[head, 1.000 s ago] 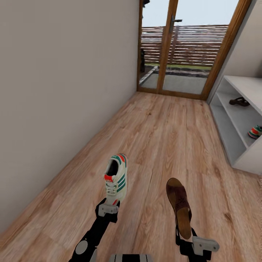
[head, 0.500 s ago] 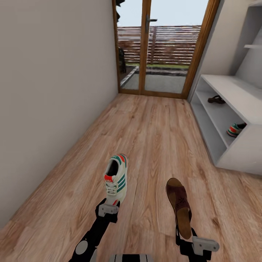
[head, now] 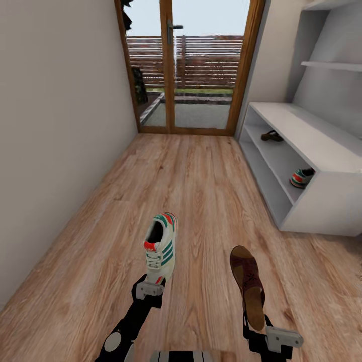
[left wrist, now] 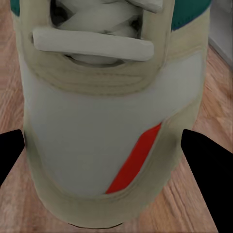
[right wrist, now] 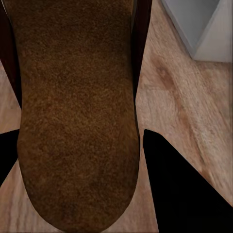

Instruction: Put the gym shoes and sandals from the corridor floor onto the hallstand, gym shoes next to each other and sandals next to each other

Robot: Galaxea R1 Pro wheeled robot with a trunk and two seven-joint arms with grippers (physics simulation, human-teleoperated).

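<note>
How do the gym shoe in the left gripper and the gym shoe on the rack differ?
The held gym shoe is in the left gripper, above the floor; the other gym shoe lies inside the hallstand. The held one shows its laces; the other is partly hidden. Both share white, green and red colours.

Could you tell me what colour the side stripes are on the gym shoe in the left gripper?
Green, on the white gym shoe; clearest in the head view.

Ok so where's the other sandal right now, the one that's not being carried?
In the head view, the other sandal lies on the shoe rack at the right, on its inner shelf near the door end, well apart from the sneaker on the same shelf.
</note>
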